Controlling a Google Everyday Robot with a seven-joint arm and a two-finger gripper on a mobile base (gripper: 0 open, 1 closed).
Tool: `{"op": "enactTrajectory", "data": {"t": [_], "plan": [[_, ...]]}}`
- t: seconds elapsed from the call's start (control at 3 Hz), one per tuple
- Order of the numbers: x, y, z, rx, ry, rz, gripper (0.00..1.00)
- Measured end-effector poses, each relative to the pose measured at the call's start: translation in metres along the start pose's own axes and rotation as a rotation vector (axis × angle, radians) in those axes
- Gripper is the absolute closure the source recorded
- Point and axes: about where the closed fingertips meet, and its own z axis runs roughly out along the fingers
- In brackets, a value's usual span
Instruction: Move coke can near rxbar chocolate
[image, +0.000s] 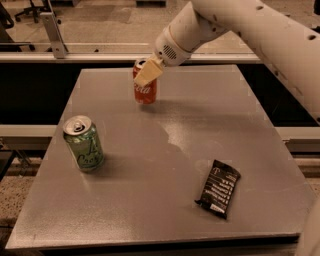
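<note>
The red coke can (145, 91) stands upright at the far middle of the grey table (165, 215). My gripper (148, 73) hangs from the white arm coming in from the upper right. It is at the can's top, with one tan finger (149, 74) across the front of the upper can. It appears shut on the can. The can seems to be just off the table surface. The black rxbar chocolate wrapper (218, 187) lies flat at the near right, far from the can.
A green can (83, 143) stands upright at the left side of the table. A metal rail and post (54, 30) run behind the table's far edge. My white arm (260, 35) spans the upper right.
</note>
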Motion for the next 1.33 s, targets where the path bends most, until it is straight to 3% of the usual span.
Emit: {"op": "enactTrajectory", "data": {"t": [0.33, 0.67, 1.33], "plan": [[0.010, 0.020, -0.033, 0.010, -0.022, -0.039, 1.00], [0.030, 0.048, -0.068, 0.017, -0.023, -0.092, 1.00], [0.073, 0.098, -0.116, -0.023, -0.009, -0.155, 1.00]]}}
